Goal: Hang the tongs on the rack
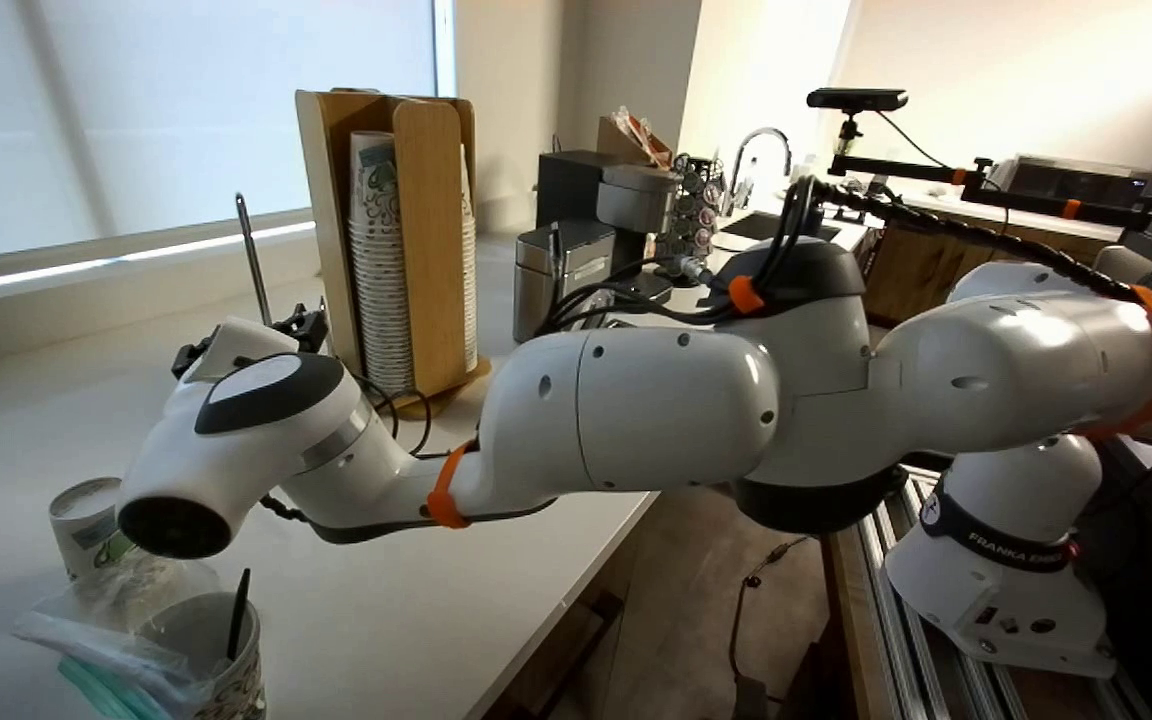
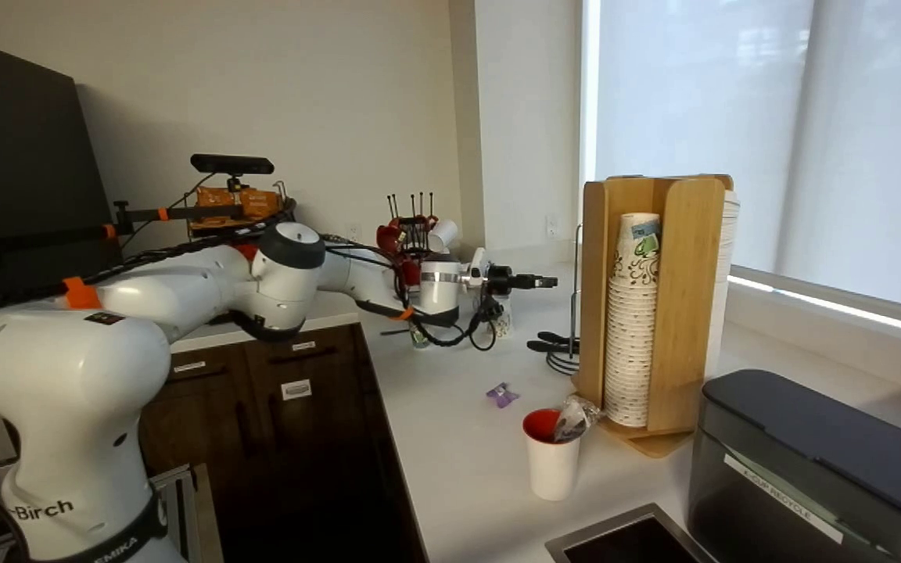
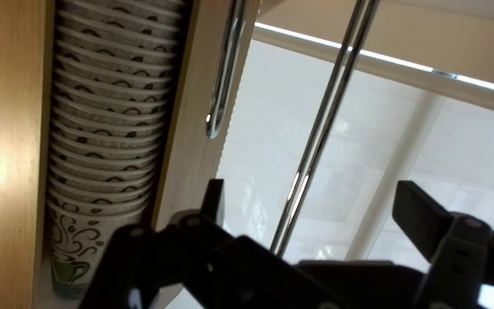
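Observation:
The rack (image 2: pixel 573 320) is a thin wire stand on the counter beside the wooden cup holder; its rod (image 1: pixel 252 255) rises past my gripper. In the wrist view the rack shows as a long double metal rod (image 3: pixel 306 177), with a shorter loop-ended wire (image 3: pixel 213 128) to its left. Two slim black arms, which look like the tongs (image 2: pixel 551 341), lie low at the rack's base. My gripper (image 2: pixel 548 281) is open and empty; it also shows in an exterior view (image 1: pixel 251 332) and the wrist view (image 3: pixel 309 193). The rod appears between the fingers but passes behind the gripper.
A wooden cup holder (image 2: pixel 689 305) with stacked paper cups stands close beside the rack and fills the left of the wrist view (image 3: pixel 7 171). A white cup (image 2: pixel 554 465), purple wrapper (image 2: pixel 502 395) and metal bin (image 2: pixel 818 461) are nearby. Another cup (image 1: pixel 241 690) holds a black stick.

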Available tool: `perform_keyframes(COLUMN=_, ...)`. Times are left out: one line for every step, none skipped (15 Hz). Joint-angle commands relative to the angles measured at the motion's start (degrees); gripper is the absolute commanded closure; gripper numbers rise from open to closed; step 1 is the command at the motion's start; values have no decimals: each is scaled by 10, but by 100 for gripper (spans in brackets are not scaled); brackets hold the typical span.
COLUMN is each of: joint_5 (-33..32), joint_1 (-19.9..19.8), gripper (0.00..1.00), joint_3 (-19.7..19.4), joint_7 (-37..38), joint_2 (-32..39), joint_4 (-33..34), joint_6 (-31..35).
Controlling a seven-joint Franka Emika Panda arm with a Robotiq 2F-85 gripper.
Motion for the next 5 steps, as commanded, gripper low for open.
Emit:
perform_keyframes(joint_5=3, joint_1=5, gripper=0, joint_3=35, joint_7=-79, joint_2=-20, joint_4=-18, joint_6=50)
perform_keyframes(joint_5=5, joint_1=5, gripper=0, joint_3=40, joint_7=-85, joint_2=-20, joint_4=-17, joint_6=57)
perform_keyframes(joint_5=8, joint_1=3, gripper=0, joint_3=41, joint_7=-72, joint_2=-21, joint_4=-15, joint_6=68)
perform_keyframes(joint_5=2, joint_1=1, gripper=0, joint_3=28, joint_7=-61, joint_2=-7, joint_4=-1, joint_6=43)
perform_keyframes(joint_5=2, joint_1=1, gripper=0, joint_3=28, joint_7=-61, joint_2=-7, joint_4=-1, joint_6=45)
